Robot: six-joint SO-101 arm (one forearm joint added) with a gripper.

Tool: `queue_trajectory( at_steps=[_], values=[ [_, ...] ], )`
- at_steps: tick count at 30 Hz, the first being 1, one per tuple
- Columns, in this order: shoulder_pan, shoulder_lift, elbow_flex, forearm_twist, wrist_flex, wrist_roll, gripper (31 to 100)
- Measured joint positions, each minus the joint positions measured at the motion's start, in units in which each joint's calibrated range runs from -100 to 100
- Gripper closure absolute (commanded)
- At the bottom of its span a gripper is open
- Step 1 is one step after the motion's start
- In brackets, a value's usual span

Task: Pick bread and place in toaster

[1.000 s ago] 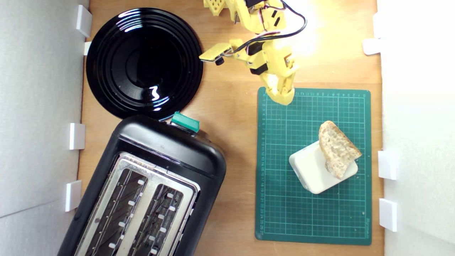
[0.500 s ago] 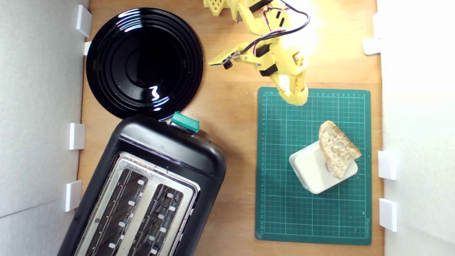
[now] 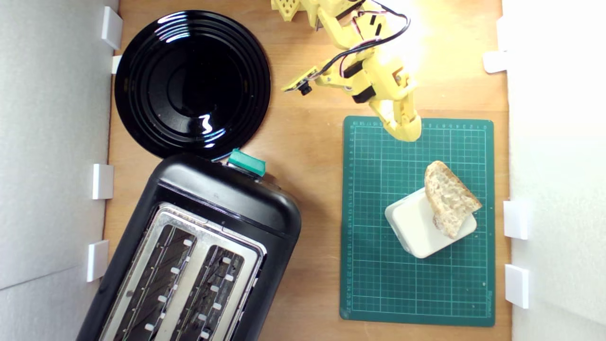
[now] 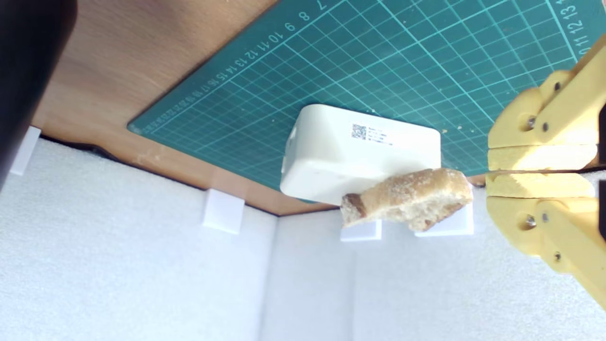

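1. Yellow end effector [image 3: 408, 133] poised over the far edge of the green cutting mat [image 3: 378, 284], tips pointing toward the bread [image 3: 449, 199]; empty, and well apart from the slice.
2. In the wrist view, end effector [image 4: 539, 171] pressed together: two yellow fingers [image 4: 539, 156] meeting along a thin dark seam, nothing pinched between them.
3. Bread leaning tilted on a cream-white rounded block [image 3: 414, 229], lower crust end on the block's top, upper end jutting past its edge toward the exterior view's top.
4. Same slice in the wrist view [image 4: 409, 199], crust outward, resting against the edge of the block [image 4: 341, 151], which carries a small printed code label.
5. Block and bread both on the cutting mat, in the half nearer the exterior view's right, close to the white foam wall [image 3: 558, 189].
6. Black two-slot toaster [image 3: 227, 199] at the exterior view's lower left, set diagonally on the wooden surface [image 3: 312, 142], both long slots open upward and empty, silver top plate showing.
7. Green lever knob [image 3: 246, 162] at the toaster's far end, just beside the rim of the glossy black plate [image 3: 142, 71].
8. Plate bare, in the exterior view's upper left, well apart from the mat.
9. Toaster and bread well apart, a strip of bare wood between toaster and mat.
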Motion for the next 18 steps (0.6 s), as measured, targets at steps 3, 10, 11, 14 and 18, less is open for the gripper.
queue_trajectory(
  at_steps=[3, 10, 11, 14, 18],
  values=[
    [0.0, 0.0, 0.0, 0.0, 0.0, 0.0, 89.2],
    [0.0, 0.3, 0.0, -0.3, 0.0, 0.0, 89.2],
    [0.0, 0.3, 0.0, -0.3, 0.0, 0.0, 89.1],
    [0.0, 0.5, 0.0, -0.3, 0.0, 0.0, 88.5],
    [0.0, 0.5, 0.0, -0.3, 0.0, 0.0, 76.8]
  ],
)
